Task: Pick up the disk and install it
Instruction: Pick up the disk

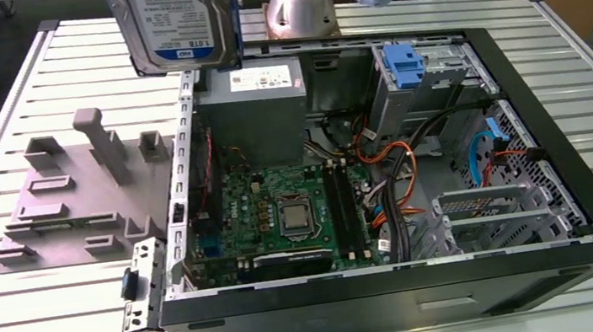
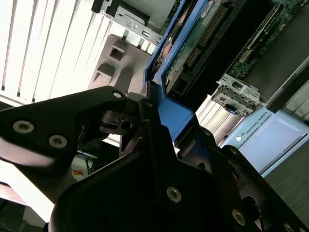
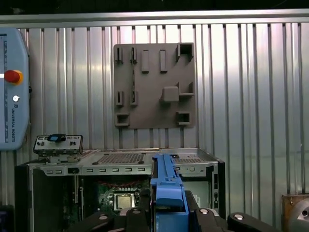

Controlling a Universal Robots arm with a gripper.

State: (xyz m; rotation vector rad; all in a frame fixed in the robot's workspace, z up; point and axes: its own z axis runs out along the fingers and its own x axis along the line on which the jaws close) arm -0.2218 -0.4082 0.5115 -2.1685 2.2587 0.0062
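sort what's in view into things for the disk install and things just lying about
For the job: the disk, held up in the shut jaws; the open computer case.
Lying about: the grey holder plate; the small metal panel beside the case; the control tablet.

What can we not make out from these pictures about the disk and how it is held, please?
- Exterior view: the disk is cut off by the picture's top edge, so its upper end is out of frame.
- First wrist view: the disk sits edge-on, so its labelled face is hidden.
- Second wrist view: the gripper, shut on the disk, hides much of it behind its own black body.
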